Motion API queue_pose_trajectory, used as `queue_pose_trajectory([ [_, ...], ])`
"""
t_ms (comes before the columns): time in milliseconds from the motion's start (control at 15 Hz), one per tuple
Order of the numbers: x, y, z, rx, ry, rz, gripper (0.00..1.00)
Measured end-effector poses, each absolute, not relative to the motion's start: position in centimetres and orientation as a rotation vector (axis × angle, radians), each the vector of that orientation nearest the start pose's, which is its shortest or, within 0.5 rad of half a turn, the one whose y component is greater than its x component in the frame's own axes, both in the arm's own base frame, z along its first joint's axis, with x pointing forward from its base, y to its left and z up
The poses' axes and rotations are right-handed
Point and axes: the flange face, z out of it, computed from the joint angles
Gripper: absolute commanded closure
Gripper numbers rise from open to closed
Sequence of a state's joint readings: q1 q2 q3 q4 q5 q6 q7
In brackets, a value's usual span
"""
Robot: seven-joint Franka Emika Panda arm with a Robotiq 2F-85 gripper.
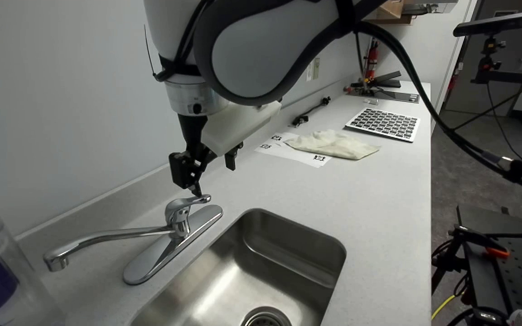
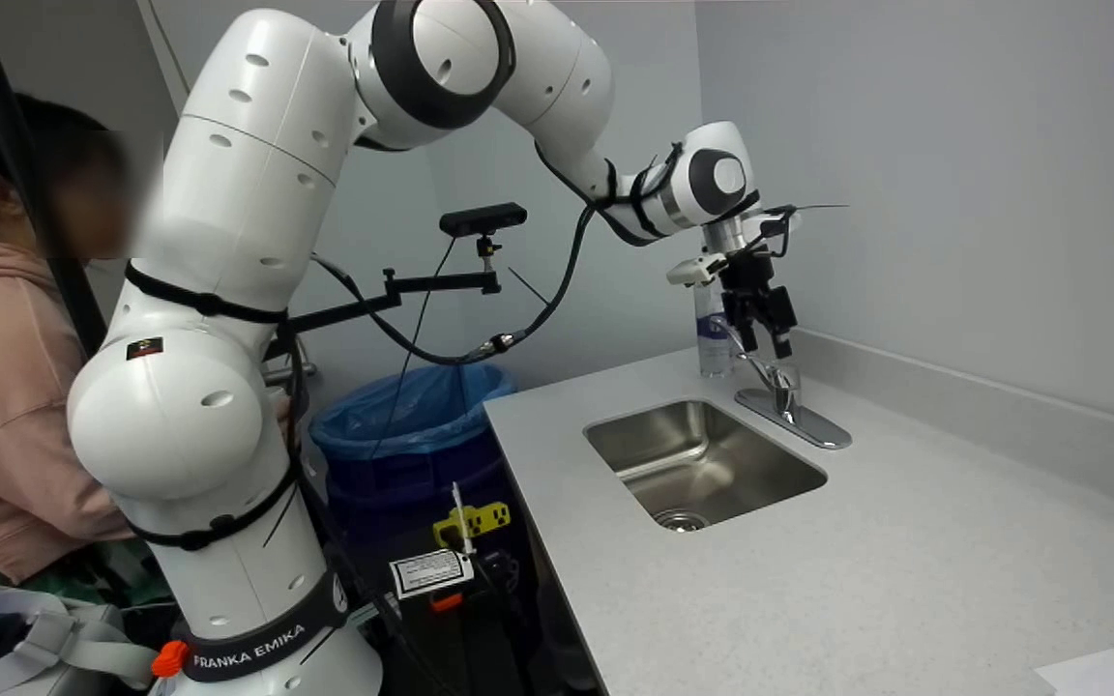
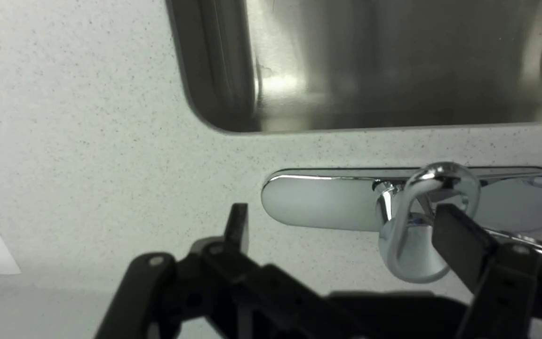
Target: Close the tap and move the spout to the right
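The silver tap (image 1: 179, 219) stands behind the sink on a long oval plate. It also shows in an exterior view (image 2: 785, 389) and in the wrist view (image 3: 414, 252). Its looped lever handle (image 1: 200, 199) points out toward the sink side. The long spout (image 1: 107, 236) reaches along the wall, its tip over the counter beside the basin. In the wrist view the spout (image 3: 530, 243) is partly hidden by a finger. My gripper (image 1: 214, 179) is open and empty just above the tap; it also shows in the wrist view (image 3: 341, 207). One finger overlaps the lever; I cannot tell if they touch.
The steel sink basin (image 1: 243, 271) is in front of the tap. A clear plastic bottle (image 1: 2, 271) stands near the spout's tip. A wall (image 1: 70, 113) runs behind. A pale cloth (image 1: 331, 144), marker sheets and a black-and-white board (image 1: 385, 123) lie farther along the counter.
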State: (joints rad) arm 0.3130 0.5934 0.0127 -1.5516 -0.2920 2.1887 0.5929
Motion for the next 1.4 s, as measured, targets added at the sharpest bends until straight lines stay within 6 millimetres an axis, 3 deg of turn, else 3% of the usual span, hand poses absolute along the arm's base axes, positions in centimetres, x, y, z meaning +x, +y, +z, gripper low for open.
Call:
queue_pose_trajectory([
  [467, 68.6, 22.1, 36.8, -3.263, 0.187, -0.400, 0.00],
  [867, 68.9, 25.3, 40.9, -3.203, 0.134, -0.516, 0.00],
  [1133, 68.3, 27.8, 42.2, -3.151, 0.076, -0.507, 0.00],
  [1400, 68.2, 28.4, 42.3, -3.139, 0.055, -0.490, 0.00],
])
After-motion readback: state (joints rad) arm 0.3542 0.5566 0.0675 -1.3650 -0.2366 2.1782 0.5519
